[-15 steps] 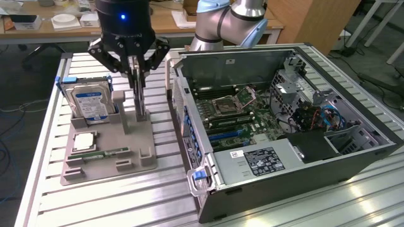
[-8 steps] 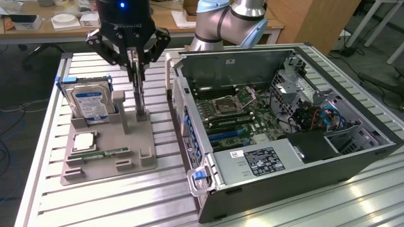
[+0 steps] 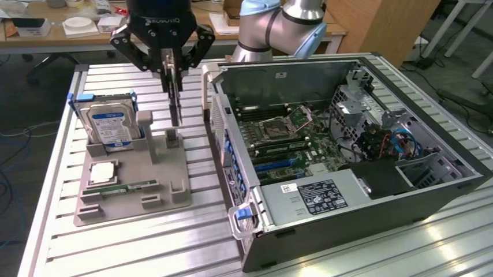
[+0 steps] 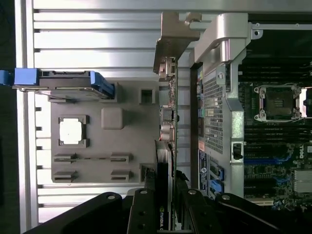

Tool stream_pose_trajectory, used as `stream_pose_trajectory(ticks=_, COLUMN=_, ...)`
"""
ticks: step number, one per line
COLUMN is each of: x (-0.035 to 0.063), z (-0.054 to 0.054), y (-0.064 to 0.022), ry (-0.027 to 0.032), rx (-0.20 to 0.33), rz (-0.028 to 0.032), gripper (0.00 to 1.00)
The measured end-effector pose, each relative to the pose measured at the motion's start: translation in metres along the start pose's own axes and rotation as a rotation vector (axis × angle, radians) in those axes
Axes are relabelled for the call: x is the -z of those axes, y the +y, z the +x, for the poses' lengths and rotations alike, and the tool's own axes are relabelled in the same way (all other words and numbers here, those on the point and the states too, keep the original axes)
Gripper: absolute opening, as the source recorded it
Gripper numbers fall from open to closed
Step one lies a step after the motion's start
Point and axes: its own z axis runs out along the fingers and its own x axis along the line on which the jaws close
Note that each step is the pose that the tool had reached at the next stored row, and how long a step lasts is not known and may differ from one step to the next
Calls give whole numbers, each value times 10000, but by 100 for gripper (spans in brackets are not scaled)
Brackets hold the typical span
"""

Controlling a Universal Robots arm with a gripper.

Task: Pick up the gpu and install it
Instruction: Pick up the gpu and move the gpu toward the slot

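Both views see the computer case (image 3: 339, 231): the exterior view slanting down from farther off, the wrist view straight down.

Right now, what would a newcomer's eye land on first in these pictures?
First, the pincer shut on the gpu, which hangs on edge over the grey holder tray. Next, the open computer case at the exterior view's right, its motherboard laid bare. Then the hard drive, standing upright in a blue frame at the tray's far end.
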Motion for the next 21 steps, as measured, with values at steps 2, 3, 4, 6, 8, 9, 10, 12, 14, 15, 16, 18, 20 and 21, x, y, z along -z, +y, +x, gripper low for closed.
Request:
stream_pose_trajectory(ticks=2, x=-2, z=-65, y=3, ry=-1, rx=-1, rz=-2, gripper=26)
stream_pose_trajectory(ticks=3, x=-4, z=-111, y=4, ry=-2, rx=-2, rz=-2, gripper=26)
stream_pose_trajectory(ticks=4, x=-5, z=-155, y=5, ry=-2, rx=-1, rz=-1, gripper=26)
stream_pose_trajectory(ticks=6, x=-6, z=-245, y=7, ry=0, rx=1, rz=0, gripper=26)
stream_pose_trajectory(ticks=8, x=-9, z=-331, y=11, ry=-1, rx=-2, rz=-1, gripper=26)
stream_pose_trajectory(ticks=9, x=-11, z=-375, y=12, ry=-2, rx=-1, rz=-2, gripper=26)
stream_pose_trajectory(ticks=10, x=-12, z=-421, y=13, ry=-1, rx=-1, rz=-1, gripper=26)
stream_pose_trajectory(ticks=12, x=-13, z=-503, y=16, ry=0, rx=-1, rz=0, gripper=26)
stream_pose_trajectory(ticks=14, x=-18, z=-581, y=18, ry=0, rx=-1, rz=-1, gripper=26)
stream_pose_trajectory(ticks=15, x=-22, z=-630, y=20, ry=1, rx=2, rz=-2, gripper=26)
stream_pose_trajectory(ticks=16, x=-26, z=-672, y=20, ry=3, rx=16, rz=-2, gripper=26)
stream_pose_trajectory(ticks=18, x=-33, z=-739, y=22, ry=8, rx=79, rz=-2, gripper=26)
stream_pose_trajectory(ticks=20, x=-42, z=-790, y=24, ry=18, rx=158, rz=-4, gripper=26)
stream_pose_trajectory(ticks=21, x=-44, z=-816, y=24, ry=29, rx=187, rz=-4, gripper=26)
